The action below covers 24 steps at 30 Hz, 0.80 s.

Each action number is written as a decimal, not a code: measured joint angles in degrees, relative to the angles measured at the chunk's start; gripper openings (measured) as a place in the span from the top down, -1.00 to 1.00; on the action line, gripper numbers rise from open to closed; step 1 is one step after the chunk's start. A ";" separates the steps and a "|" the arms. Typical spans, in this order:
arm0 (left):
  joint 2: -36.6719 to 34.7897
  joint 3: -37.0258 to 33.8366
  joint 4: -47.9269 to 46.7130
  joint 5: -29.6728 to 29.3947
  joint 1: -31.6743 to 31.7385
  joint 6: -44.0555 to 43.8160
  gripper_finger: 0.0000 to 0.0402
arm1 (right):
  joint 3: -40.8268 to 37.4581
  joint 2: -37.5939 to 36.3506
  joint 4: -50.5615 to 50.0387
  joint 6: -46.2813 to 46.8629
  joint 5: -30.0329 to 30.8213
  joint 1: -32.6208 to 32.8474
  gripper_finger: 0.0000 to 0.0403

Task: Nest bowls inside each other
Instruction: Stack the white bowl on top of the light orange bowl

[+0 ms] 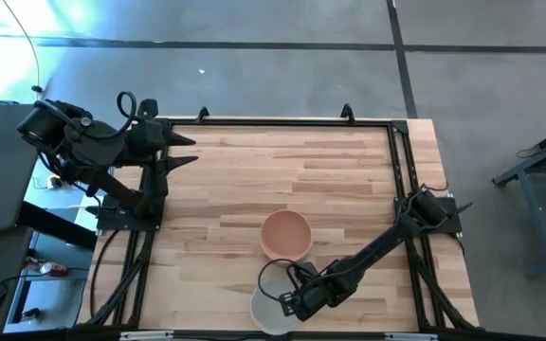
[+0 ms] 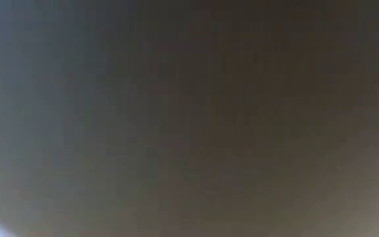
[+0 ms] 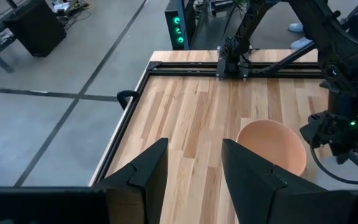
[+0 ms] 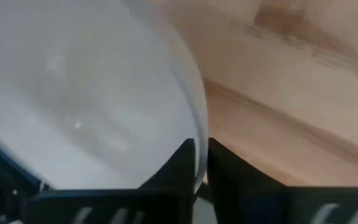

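Table (image 1: 254,161): left gripper (image 3: 194,177) is waiting at the far-left, fingers apart, holding nothing. Peach-orange bowl (image 1: 285,234) is sitting near-centre; white bowl (image 1: 271,311) is lying at the near edge beside it. Right gripper (image 4: 201,163) is pinching the white bowl's rim; lifting should stay level, clearing the peach rim before lowering.

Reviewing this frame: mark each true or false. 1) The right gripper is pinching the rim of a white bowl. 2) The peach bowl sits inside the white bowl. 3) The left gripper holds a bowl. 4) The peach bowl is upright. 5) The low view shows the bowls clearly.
1) True: the right gripper is shut on the rim of the white bowl.
2) False: the peach bowl stands on the table beside the white one.
3) False: the left gripper is open and empty, at the table's far left.
4) True.
5) False: the low view shows no bowls.
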 joint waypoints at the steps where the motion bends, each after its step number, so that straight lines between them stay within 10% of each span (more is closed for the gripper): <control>1: 0.00 0.00 0.00 0.06 0.00 0.00 0.30 | 0.00 0.00 -0.17 -0.33 0.49 -0.01 0.93; 24: 0.00 0.00 0.02 0.13 0.00 0.66 0.30 | 10.52 0.00 -15.88 -3.01 -3.65 0.11 1.00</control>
